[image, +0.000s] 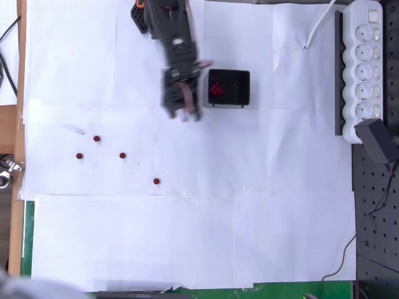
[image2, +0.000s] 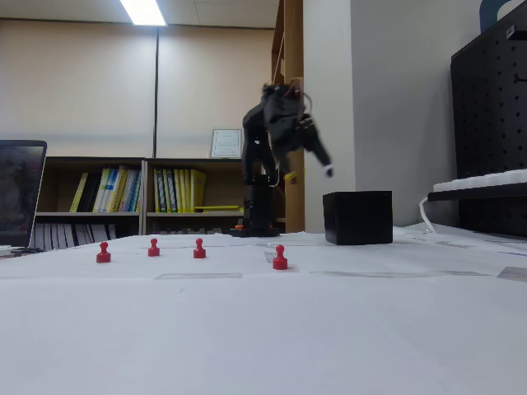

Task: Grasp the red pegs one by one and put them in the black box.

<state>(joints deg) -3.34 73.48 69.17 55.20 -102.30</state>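
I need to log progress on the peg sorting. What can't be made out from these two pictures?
- End effector: motion-blurred in the overhead view, small and blurred in the fixed view; open or shut unclear.
- Box contents: red shows inside from overhead, but the count is unreadable; in the fixed view its wall hides them.
- Four pegs on the paper: mere dots from overhead.

Beige wall (image2: pixel 99 82), ceiling light (image2: pixel 144 11), low bookshelf (image2: pixel 123 202) (books inside), black pegboard (image2: pixel 490 123).

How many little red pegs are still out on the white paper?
4: red pegs at. More red lies inside the black box, uncountable.
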